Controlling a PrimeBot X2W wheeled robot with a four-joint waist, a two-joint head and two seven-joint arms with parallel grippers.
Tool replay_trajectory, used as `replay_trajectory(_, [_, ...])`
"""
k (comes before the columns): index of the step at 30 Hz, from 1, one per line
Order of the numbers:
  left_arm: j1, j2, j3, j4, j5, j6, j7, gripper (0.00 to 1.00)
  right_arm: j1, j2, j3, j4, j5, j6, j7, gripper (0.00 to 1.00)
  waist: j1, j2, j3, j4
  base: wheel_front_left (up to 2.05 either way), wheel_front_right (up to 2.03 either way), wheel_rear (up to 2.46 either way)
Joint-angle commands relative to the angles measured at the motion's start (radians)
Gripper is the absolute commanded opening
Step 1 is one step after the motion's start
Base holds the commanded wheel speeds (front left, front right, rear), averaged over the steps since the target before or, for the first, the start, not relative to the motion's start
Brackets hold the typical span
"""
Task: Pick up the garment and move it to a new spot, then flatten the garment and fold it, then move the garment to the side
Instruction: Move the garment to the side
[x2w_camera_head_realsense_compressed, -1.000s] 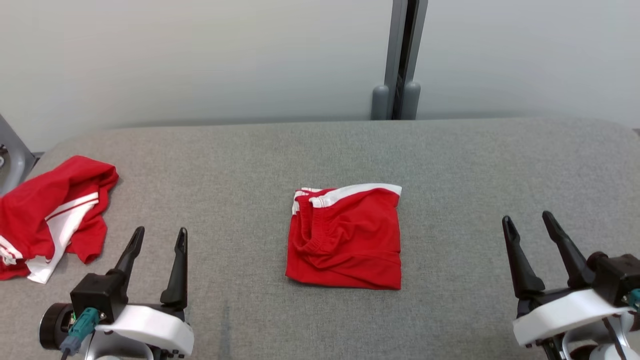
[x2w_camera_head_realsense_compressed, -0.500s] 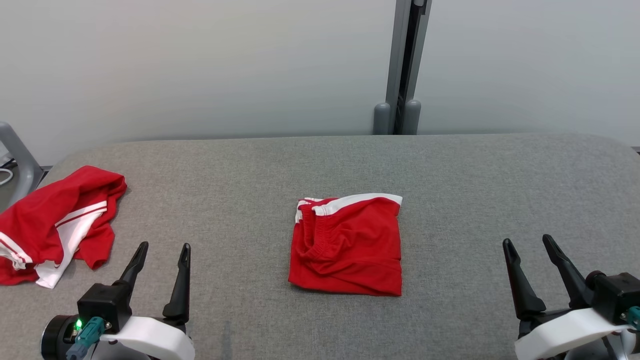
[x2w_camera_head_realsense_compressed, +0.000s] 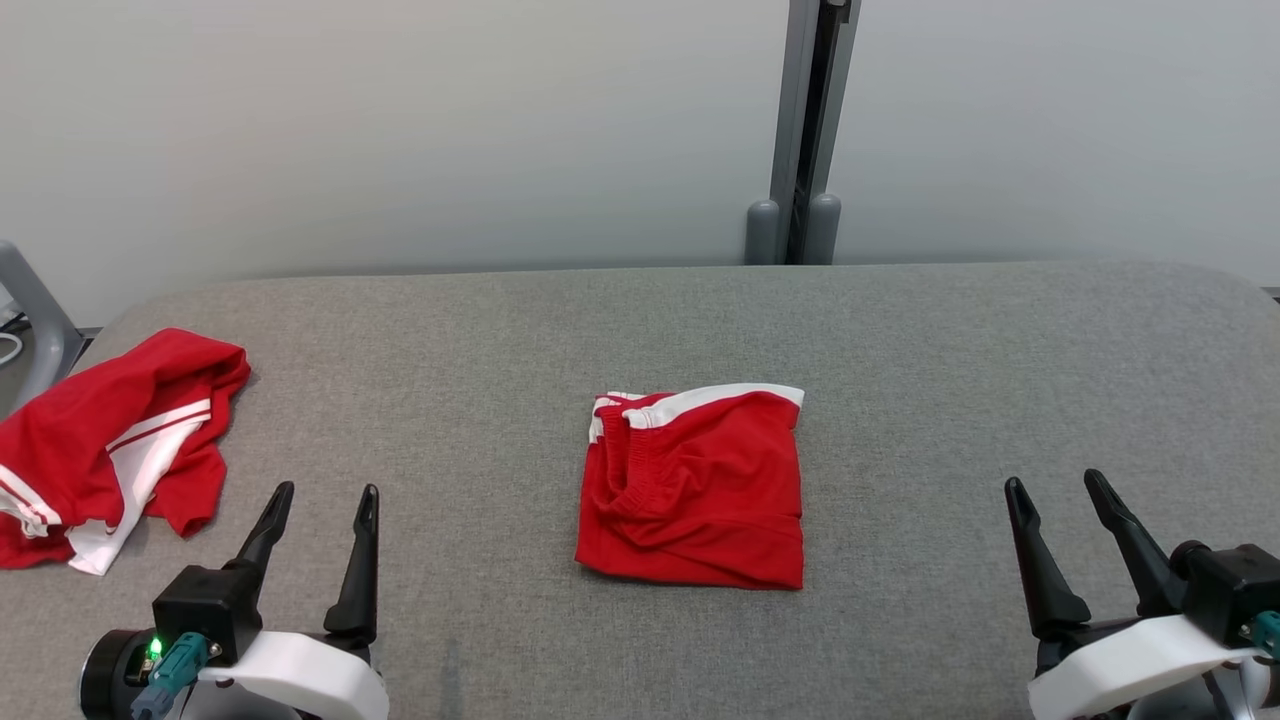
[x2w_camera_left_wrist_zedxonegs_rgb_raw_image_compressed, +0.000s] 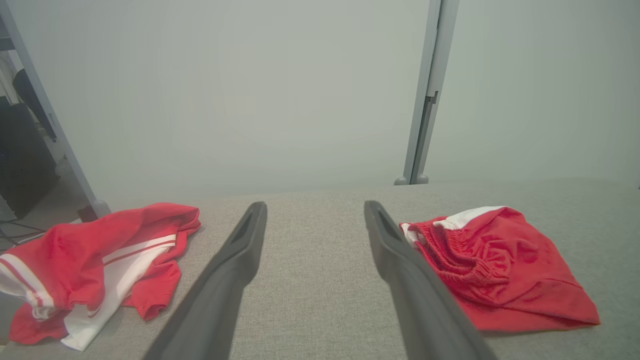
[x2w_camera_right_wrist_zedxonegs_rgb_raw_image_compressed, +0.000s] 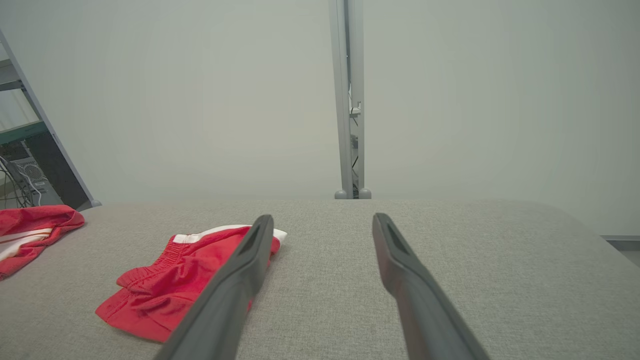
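Observation:
A red garment with a white stripe lies folded into a rough square at the middle of the grey padded table. It also lies right of the fingers in the left wrist view and left of them in the right wrist view. My left gripper stands open at the lower left, well apart from the folded garment, nothing between its fingers. My right gripper stands open at the lower right, equally empty. A second red and white garment lies crumpled at the table's left edge.
A grey post rises behind the table's far edge against a pale wall. A metal frame leg stands past the left end. Bare grey surface stretches right of the folded garment.
The head camera tilted, so the whole picture dropped in the frame. Neither gripper nor either garment has moved on the table.

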Motion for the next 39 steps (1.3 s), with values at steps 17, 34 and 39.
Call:
replay_trajectory(17, [-0.094, -0.034, -0.024, 0.019, 0.005, -0.017, -0.026, 1.0, -0.078, -0.035, 0.039, 0.076, 0.044, 0.0, 0.053, 1.0, 0.0, -0.0001, 0.086, 0.083, 0.0, 0.0, 0.0])
replay_trajectory(34, [-0.23, -0.127, -0.042, 0.142, 0.002, -0.084, -0.095, 1.0, -0.355, -0.117, 0.261, 0.421, 0.16, 0.0, 0.111, 1.0, 0.0, -0.0001, 0.256, 0.197, 0.0, 0.0, 0.0])
replay_trajectory(39, [-0.247, -0.136, -0.039, 0.168, 0.006, -0.097, -0.104, 1.0, -0.416, -0.121, 0.324, 0.502, 0.199, 0.0, 0.123, 1.0, 0.0, -0.0001, 0.264, 0.203, 0.0, 0.0, 0.0])
